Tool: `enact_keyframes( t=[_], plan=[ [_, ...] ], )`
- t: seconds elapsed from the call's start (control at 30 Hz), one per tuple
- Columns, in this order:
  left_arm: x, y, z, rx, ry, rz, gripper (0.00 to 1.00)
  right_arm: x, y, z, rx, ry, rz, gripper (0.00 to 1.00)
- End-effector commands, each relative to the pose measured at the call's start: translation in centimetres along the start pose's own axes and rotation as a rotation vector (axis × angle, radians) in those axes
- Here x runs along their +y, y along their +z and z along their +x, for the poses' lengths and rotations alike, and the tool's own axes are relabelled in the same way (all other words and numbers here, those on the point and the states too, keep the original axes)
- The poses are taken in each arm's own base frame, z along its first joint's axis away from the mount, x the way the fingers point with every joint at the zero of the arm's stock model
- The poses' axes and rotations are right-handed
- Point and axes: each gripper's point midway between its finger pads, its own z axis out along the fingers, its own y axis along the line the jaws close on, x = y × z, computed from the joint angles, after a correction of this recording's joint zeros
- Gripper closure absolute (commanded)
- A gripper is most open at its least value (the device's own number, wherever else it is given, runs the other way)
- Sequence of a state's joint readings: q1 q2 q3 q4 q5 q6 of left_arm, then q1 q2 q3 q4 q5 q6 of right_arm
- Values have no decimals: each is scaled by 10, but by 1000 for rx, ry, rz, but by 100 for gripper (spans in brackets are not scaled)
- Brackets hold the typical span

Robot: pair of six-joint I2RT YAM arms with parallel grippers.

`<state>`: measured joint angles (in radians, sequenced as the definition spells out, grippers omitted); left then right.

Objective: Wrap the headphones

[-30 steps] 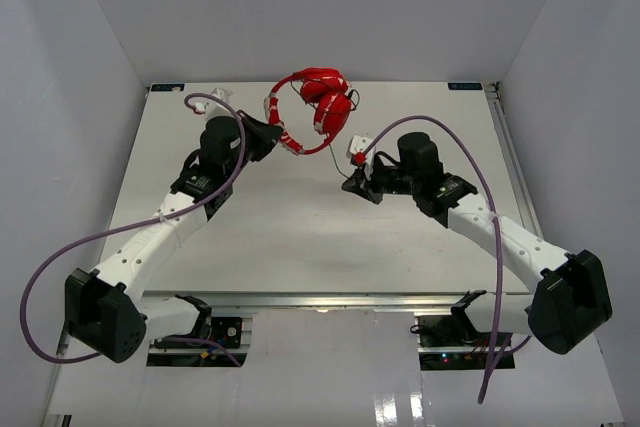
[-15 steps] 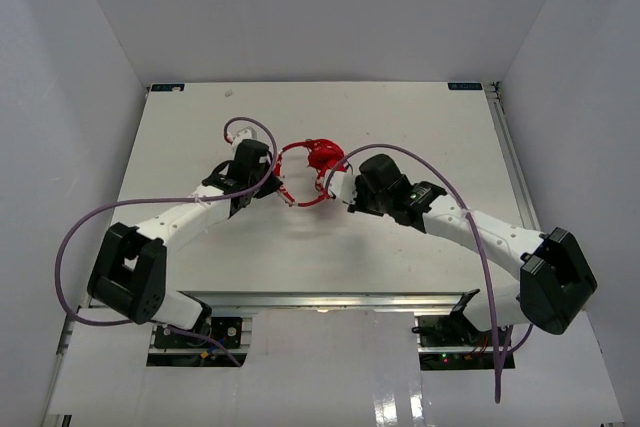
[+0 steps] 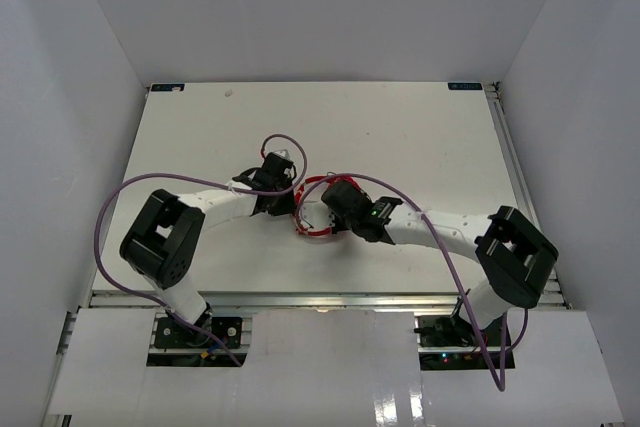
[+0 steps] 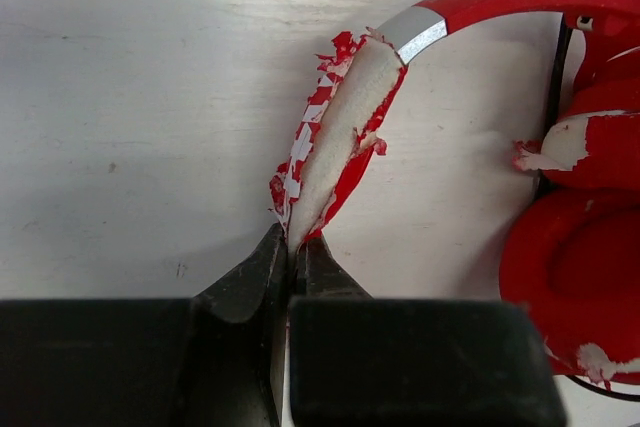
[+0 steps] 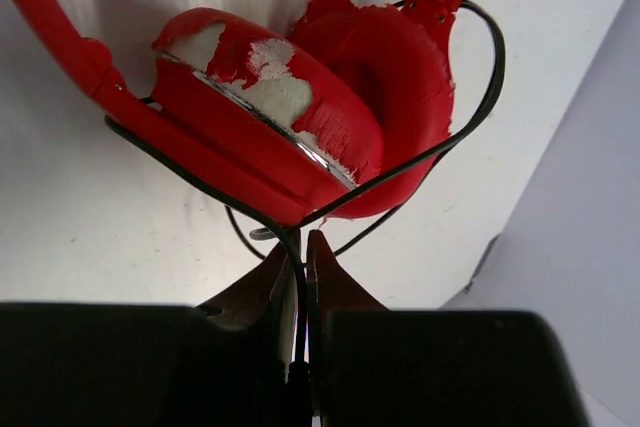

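Note:
The red headphones (image 3: 312,219) sit near the table's front middle, mostly hidden between the two grippers in the top view. My left gripper (image 4: 296,247) is shut on the worn, peeling pad of the headband (image 4: 345,122). The two earcups (image 4: 575,247) lie folded together to its right. My right gripper (image 5: 301,242) is shut on the thin black cord (image 5: 470,117), which loops around the stacked earcups (image 5: 300,117). In the top view the left gripper (image 3: 285,209) and right gripper (image 3: 325,209) almost meet.
The arms' thick purple cables (image 3: 120,207) arch over the table on both sides. White walls enclose the table (image 3: 420,137) on three sides. The metal rail of the table's near edge (image 3: 320,297) lies in front of the grippers.
Both grippers have carried the headphones from the far middle of the table toward the near edge. The arms have folded back and the grippers have come closer together.

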<state>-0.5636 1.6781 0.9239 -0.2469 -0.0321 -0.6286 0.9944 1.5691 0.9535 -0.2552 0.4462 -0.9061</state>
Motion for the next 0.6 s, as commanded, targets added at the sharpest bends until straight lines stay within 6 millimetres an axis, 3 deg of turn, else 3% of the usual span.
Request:
enact_keyframes(
  t=[0.0,0.27,0.47,0.57],
  plan=[
    [-42,-9,-12,-5,53,169,100,-33,-1,-21,-17,-56,141,92],
    [-37,-2,-4,20,62,157,100,-42,-25,-52,-99,-100,154,92],
    [-38,-2,-5,17,59,156,100,-44,-38,-59,-136,-109,131,91],
    [-41,-2,-6,20,58,168,100,-37,-34,-62,-153,-117,109,90]
  ],
)
